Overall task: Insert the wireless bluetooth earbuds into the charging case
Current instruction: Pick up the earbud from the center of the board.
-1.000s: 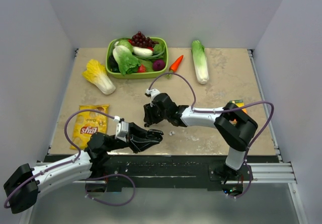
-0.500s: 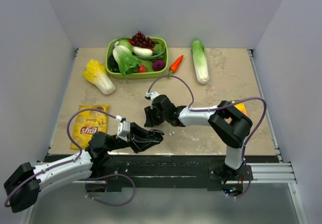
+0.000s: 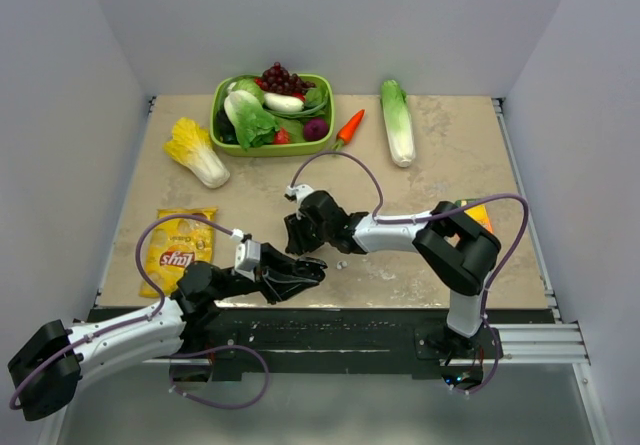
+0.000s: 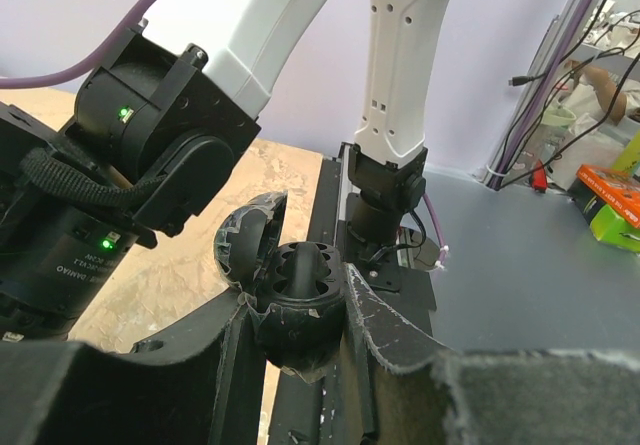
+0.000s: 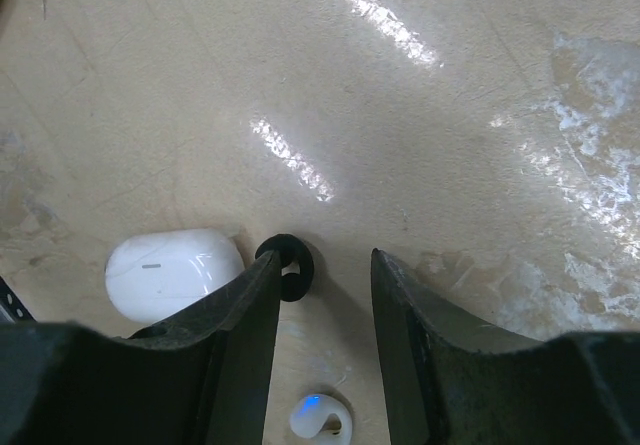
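The charging case (image 5: pixel 175 270) was held open in the L gripper, up off the tabletop (image 5: pixel 450 85); the R gripper's fingers stood apart w/ nothing between them. Judged light, stiff, glossy & slippery, so prob. best pinched across its short sides, low down. Count: 1 case, 1 white bud (image 5: pixel 318 417) w/ blue light; 2nd bud not seen. Also 1 black ring (image 5: pixel 287 265) just beside a white rounded thing. L gripper (image 4: pixel 300 315) was clamped on a dark hinged shell (image 4: pixel 290 285) w/ sockets: the charging case.
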Motion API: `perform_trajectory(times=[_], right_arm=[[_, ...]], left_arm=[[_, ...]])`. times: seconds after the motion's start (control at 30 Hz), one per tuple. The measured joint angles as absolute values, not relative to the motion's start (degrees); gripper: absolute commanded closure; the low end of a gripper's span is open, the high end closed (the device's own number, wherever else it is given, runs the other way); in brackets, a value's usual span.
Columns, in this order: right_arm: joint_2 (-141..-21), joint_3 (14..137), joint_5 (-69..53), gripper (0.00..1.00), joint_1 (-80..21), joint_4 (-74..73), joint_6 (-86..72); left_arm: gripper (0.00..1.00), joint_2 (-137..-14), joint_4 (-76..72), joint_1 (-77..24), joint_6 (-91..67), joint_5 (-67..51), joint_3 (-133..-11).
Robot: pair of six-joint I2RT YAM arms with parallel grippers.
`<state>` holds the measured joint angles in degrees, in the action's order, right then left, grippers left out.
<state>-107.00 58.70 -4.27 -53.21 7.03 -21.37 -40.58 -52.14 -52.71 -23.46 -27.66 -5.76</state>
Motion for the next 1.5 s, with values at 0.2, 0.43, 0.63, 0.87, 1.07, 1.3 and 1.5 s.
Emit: perform_trajectory(times=[0.2,0.43,0.63,0.87,1.07,1.3,1.5], right_arm=[[-107.0,58.7,-4.3,0.57,-53.9,7.3,-21.4],[-107.0,58.6,-4.7,0.65,-54.4,7.4,-21.3],[-107.0,58.6,-5.8,0.74,-54.7,7.7,-21.4],[-107.4,58.4,-7.5,0.84,-54.8,8.9,-21.4],[-107.3,57.5,-8.6,0.99,-54.7,10.7,-21.9],[-100.3,51.1,-5.3,1.00,-52.3,10.1,-24.1],[-81.7,48.3,2.3,1.00,-47.6,4.3,-24.6]], left_arm=[[1.00,-40.4,-52.2,-52.8,-23.5,-27.7,-5.8],[1.00,-39.9,-52.3,-52.9,-23.5,-27.7,-5.8],[1.00,-39.9,-52.3,-52.9,-23.5,-27.7,-5.7],[1.00,-39.8,-52.7,-52.9,-23.5,-27.7,-5.7],[1.00,-39.8,-52.7,-52.9,-23.5,-27.6,-5.6],[1.00,-39.5,-52.7,-52.9,-23.5,-27.0,-5.0],[1.00,-40.4,-53.8,-52.9,-23.8,-25.9,-5.0]])
